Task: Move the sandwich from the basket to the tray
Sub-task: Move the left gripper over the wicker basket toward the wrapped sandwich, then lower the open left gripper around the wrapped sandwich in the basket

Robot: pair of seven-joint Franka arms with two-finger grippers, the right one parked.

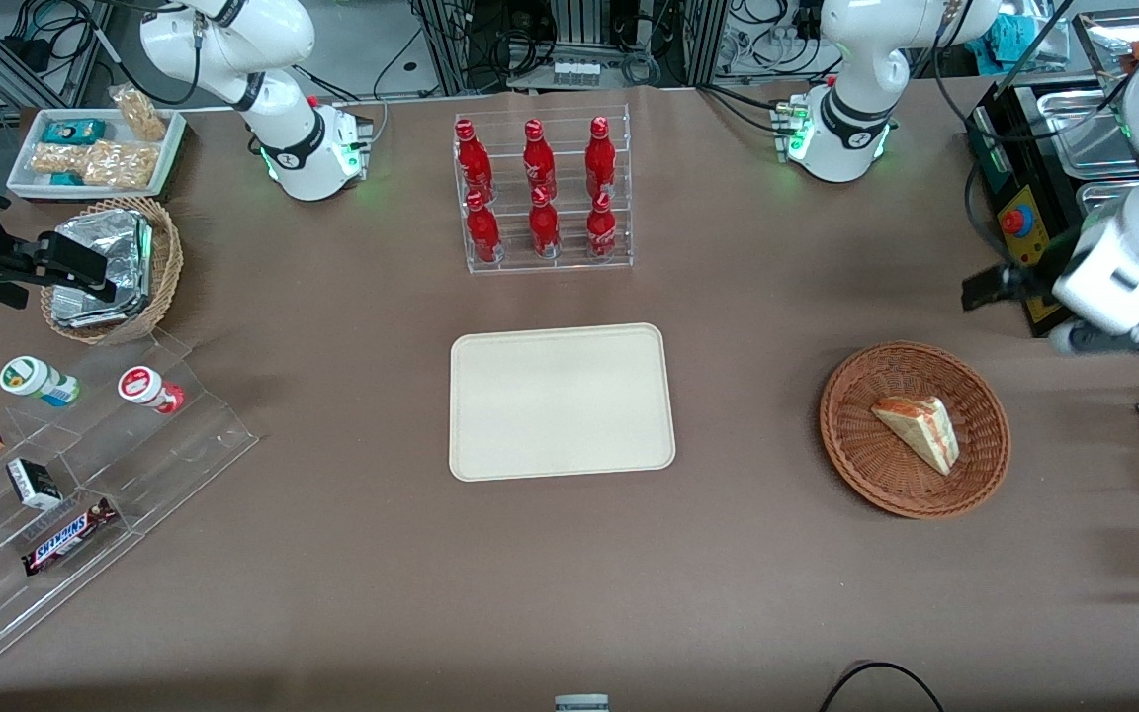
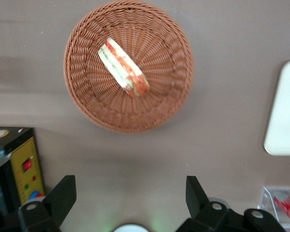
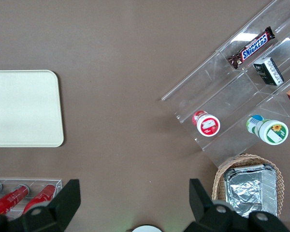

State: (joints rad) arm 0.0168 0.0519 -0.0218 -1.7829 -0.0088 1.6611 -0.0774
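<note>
Front view shows the sandwich lying in the round brown wicker basket, near the working arm's end of the table. The sandwich is a small wedge of pale bread with red and green layers. It sits a bit off the middle of the basket, with bare wicker all around it.

The cream tray lies flat in the middle of the table, well apart from the basket. Nothing is on it.

The gripper hangs high above the table, near the table's edge at the working arm's end, farther from the front camera than the basket. Its 2 fingers are spread wide and hold nothing.

I think the step now is to go down to the sandwich. To do it well, the gripper should come over the wedge, turn so its fingers line up with the 2 long flat sides, and squeeze softly so the bread does not squash.

The basket rim is low, so the lift should be easy. Bare brown table lies between the basket and the tray. The rack of 6 red bottles stands farther from the front camera than the tray, well apart from that path. The tray has lots of open room for setting the sandwich down.
</note>
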